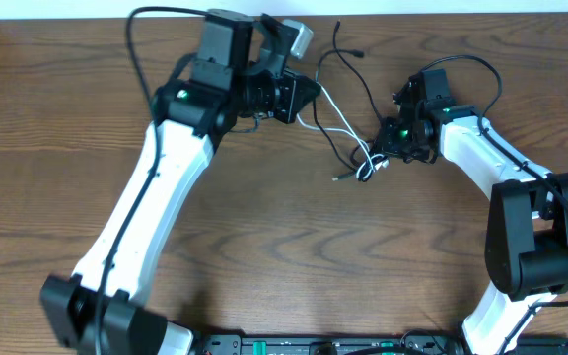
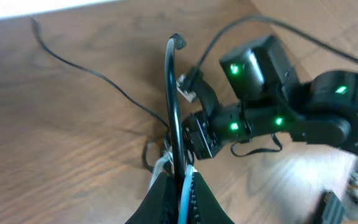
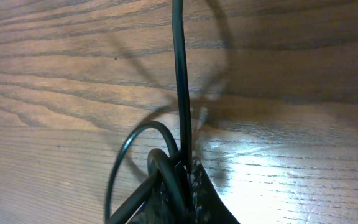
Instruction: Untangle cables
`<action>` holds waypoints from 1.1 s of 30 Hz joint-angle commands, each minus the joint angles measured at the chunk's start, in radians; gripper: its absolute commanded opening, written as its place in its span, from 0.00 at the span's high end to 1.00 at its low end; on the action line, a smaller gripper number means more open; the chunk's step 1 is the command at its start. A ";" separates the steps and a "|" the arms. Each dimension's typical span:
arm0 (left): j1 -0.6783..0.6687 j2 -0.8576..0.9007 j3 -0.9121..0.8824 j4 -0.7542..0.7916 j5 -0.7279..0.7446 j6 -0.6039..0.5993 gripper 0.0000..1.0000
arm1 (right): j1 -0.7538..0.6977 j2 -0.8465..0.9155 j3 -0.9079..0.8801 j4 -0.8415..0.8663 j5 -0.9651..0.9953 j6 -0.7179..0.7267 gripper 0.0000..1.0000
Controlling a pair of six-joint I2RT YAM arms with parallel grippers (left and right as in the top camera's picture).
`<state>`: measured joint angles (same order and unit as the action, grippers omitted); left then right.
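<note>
While clamped, left gripper [image 2: 180, 180] on thin black flexible cord [image 2: 173, 106] and thin white flexible cord [image 2: 184, 198], right gripper [image 3: 185, 174] on the black one beside their tangle [image 1: 368, 166] on the brown wooden table [image 1: 284, 247], could cinch that tangle tighter if pulled apart hard.

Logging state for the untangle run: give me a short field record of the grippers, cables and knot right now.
left gripper: shut, pinching white cable and black cable together
right gripper: shut on black cable, which runs straight out from the fingers
knot: not undone, small tangle on table beside right gripper
white cable path: left gripper to knot
grippers: apart, knot nearer the right one
</note>
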<state>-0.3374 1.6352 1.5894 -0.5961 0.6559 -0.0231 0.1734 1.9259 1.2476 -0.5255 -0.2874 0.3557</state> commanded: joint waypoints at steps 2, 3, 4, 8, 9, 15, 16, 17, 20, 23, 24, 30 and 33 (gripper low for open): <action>0.012 -0.087 0.023 0.008 -0.141 -0.032 0.93 | -0.003 0.013 -0.006 -0.003 0.054 -0.016 0.99; 0.012 -0.095 0.023 0.008 -0.161 -0.037 0.92 | -0.003 0.016 -0.006 -0.003 0.054 -0.016 0.99; 0.012 -0.103 0.023 0.008 -0.181 -0.045 0.92 | -0.003 0.022 -0.006 -0.003 0.056 -0.016 0.99; 0.013 -0.133 0.023 0.011 -0.253 -0.069 0.93 | -0.007 0.048 -0.006 -0.002 0.057 -0.015 0.99; 0.015 -0.140 0.023 0.015 -0.265 -0.069 0.92 | -0.010 0.049 -0.006 -0.002 0.057 -0.013 0.99; 0.066 -0.222 0.023 0.034 -0.314 -0.118 0.92 | -0.037 0.049 -0.006 -0.021 0.170 -0.013 0.99; 0.074 -0.233 0.023 0.034 -0.314 -0.123 0.93 | -0.041 0.049 -0.006 -0.026 0.180 -0.013 0.99; 0.082 -0.242 0.023 0.034 -0.314 -0.126 0.93 | -0.045 0.049 -0.006 -0.029 0.185 -0.014 0.99; 0.103 -0.262 0.023 0.033 -0.314 -0.136 0.93 | -0.053 0.051 -0.006 -0.032 0.184 -0.021 0.99; 0.121 -0.271 0.023 0.033 -0.319 -0.152 0.93 | -0.054 0.056 -0.006 -0.032 0.184 -0.021 0.99; 0.126 -0.272 0.023 0.034 -0.323 -0.158 0.92 | -0.054 0.060 -0.006 -0.033 0.184 -0.021 0.99; 0.162 -0.272 0.023 0.034 -0.369 -0.178 0.93 | -0.055 0.091 -0.006 -0.044 0.184 -0.032 0.99; 0.192 -0.275 0.023 0.034 -0.385 -0.183 0.93 | -0.055 0.110 -0.006 -0.050 0.184 -0.043 0.99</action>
<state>-0.1993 1.4040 1.5894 -0.5949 0.3580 -0.1856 0.1413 1.9812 1.2495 -0.5568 -0.2291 0.3538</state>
